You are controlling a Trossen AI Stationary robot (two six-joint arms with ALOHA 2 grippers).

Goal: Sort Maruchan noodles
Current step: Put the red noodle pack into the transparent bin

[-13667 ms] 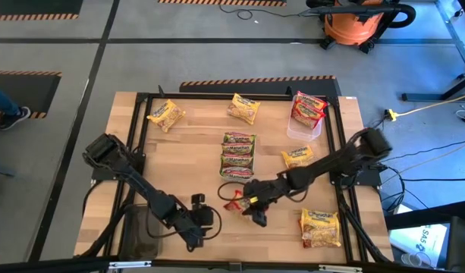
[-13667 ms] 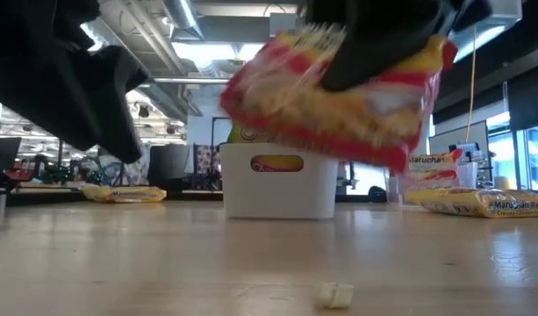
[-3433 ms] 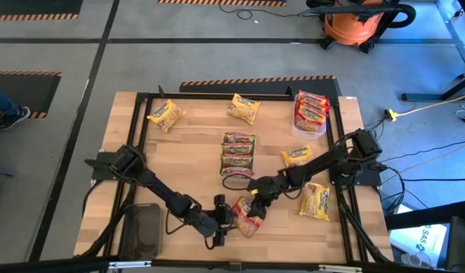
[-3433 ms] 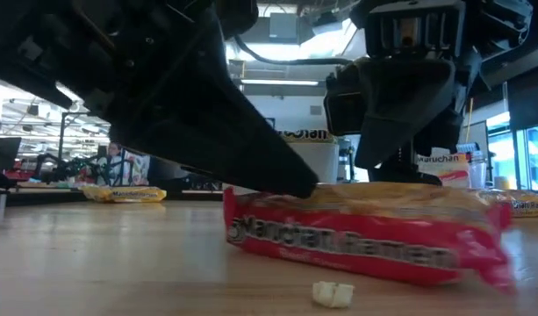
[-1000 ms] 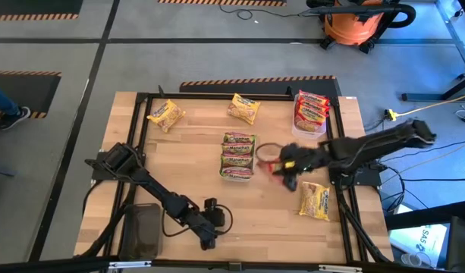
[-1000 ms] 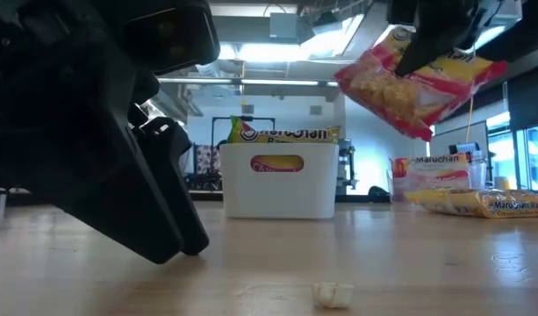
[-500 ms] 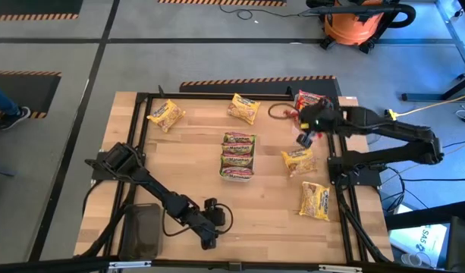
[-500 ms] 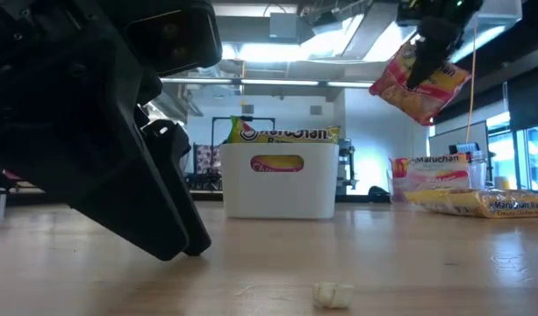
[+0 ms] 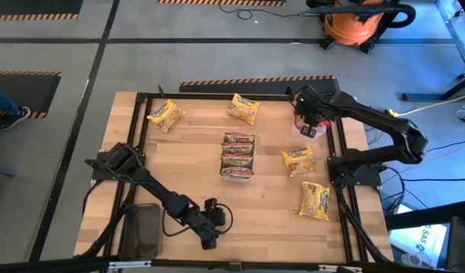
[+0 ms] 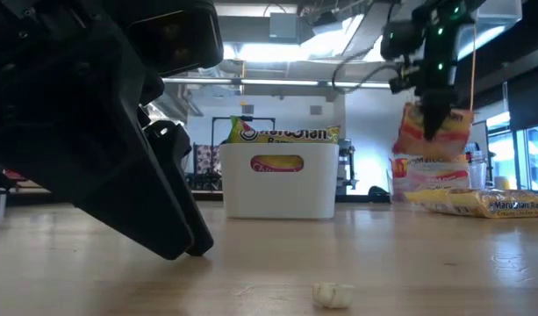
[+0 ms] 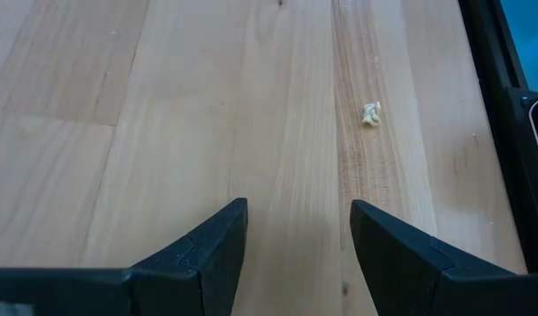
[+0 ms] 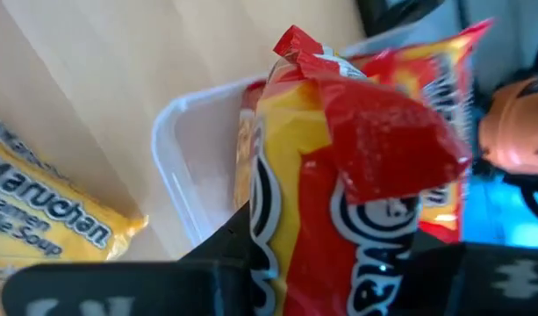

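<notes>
Wooden table [image 9: 186, 171] carries the scene: at its near left the left gripper [image 9: 215, 224] waits low with its fingers apart and nothing between them, a dark tray [image 9: 145, 233] beside that arm. Yellow packets [image 9: 165, 114] lie along the far edge, green packets [image 9: 237, 154] fill the middle white bin [image 10: 278, 180]. At far right the right gripper [image 9: 311, 121] is clamped on a red packet [image 12: 339, 202], hanging just over the clear tray [image 12: 185, 167] of other red ones. The grip is well in across its body; letting go off-centre could drop the packet on the rim and tip it out. Two yellow packets [image 9: 298, 160] near the tray remain unsorted
</notes>
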